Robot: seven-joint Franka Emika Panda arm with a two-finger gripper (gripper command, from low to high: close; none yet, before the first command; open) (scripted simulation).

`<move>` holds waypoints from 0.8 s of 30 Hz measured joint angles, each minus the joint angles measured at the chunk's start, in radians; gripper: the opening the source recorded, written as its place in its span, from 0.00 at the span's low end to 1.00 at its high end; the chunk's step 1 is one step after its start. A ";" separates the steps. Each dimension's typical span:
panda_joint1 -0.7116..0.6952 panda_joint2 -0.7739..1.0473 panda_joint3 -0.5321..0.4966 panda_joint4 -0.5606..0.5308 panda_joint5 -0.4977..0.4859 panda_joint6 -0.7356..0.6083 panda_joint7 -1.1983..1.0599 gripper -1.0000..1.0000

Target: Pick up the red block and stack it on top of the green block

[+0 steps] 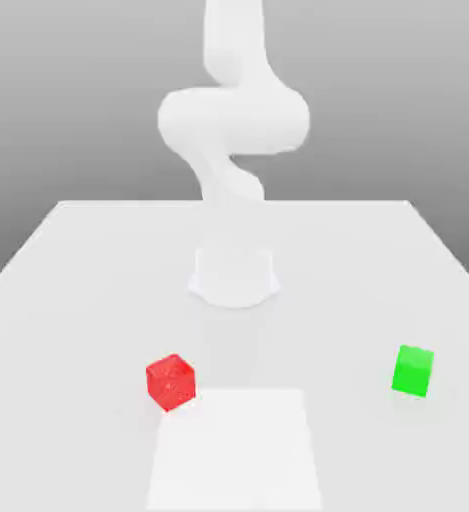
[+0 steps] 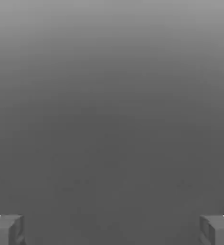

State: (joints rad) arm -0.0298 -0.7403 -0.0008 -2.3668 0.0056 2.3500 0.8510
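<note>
White tabletop (image 1: 78,290) under grey backdrop: reach for red block (image 1: 171,381) not yet begun.
Fingertips (image 2: 7,229) spread wide with nothing between; gripper (image 2: 112,229) empty. Should descend squarely over red block toward exterior view's left, jaws aligned to flat faces, then carry across to green block (image 1: 413,370), well apart at right. Plenty of bare surface between; both blocks well clear of table edges.

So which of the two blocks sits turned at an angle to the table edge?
The red block, on the exterior view's left; the green block sits nearly square.
</note>
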 joint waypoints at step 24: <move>-0.250 0.902 0.002 -0.543 -0.010 0.722 0.530 0.00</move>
State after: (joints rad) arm -0.2802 0.1617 0.0012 -2.9100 -0.0045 3.0718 1.3814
